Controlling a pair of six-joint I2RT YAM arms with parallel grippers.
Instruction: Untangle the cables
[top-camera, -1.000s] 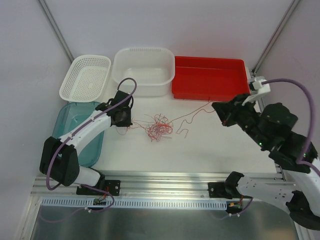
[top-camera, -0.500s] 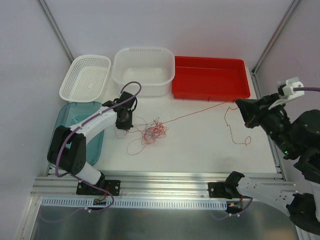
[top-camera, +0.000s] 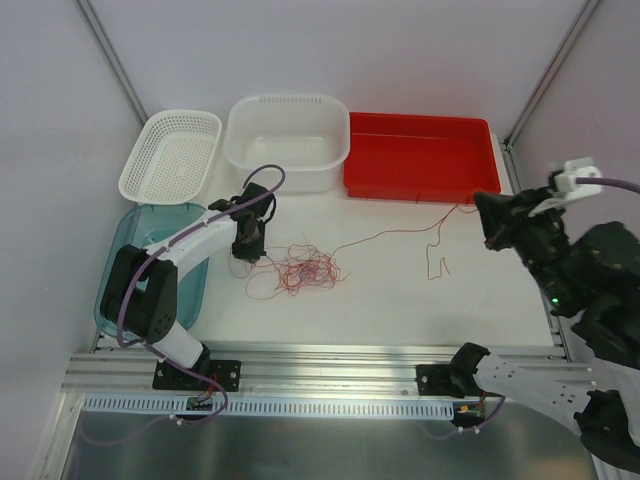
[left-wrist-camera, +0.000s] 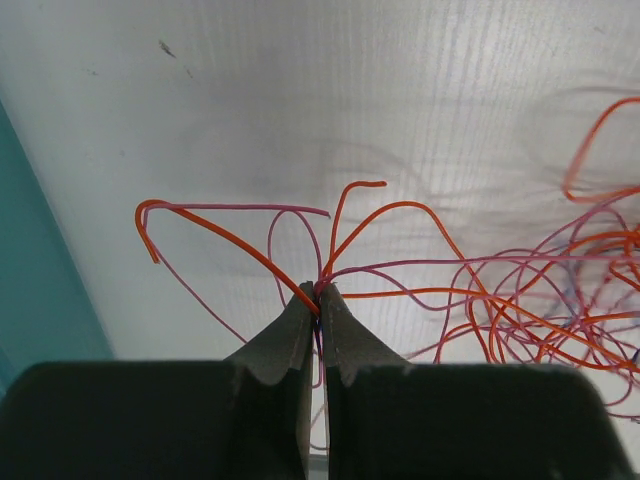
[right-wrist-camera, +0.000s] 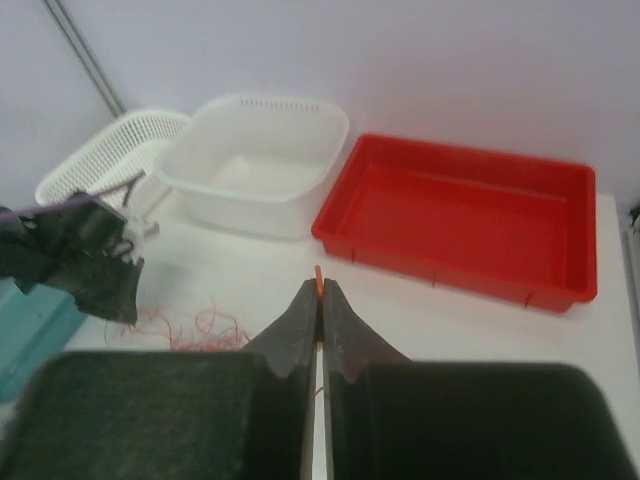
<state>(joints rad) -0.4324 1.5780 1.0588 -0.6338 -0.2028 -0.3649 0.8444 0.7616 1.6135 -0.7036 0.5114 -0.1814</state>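
Note:
The cables are thin red-orange and pinkish wires in a loose curly tangle on the white table. My left gripper is shut on several strands at the tangle's left end; the left wrist view shows orange and pink wires fanning out from the pinched tips. One long orange strand runs right from the tangle, sagging in bends up to my right gripper, which is raised at the right. That gripper is shut on the strand partway along, with a loose tail hanging down.
A white mesh basket, a white tub and a red tray line the back. A teal bin lies at the left under my left arm. The table's right edge is beside my right arm.
My right gripper swung right and up with the strand, pulling it taut, and now it sags again. My left gripper stayed by the tangle, which spread out flatter.

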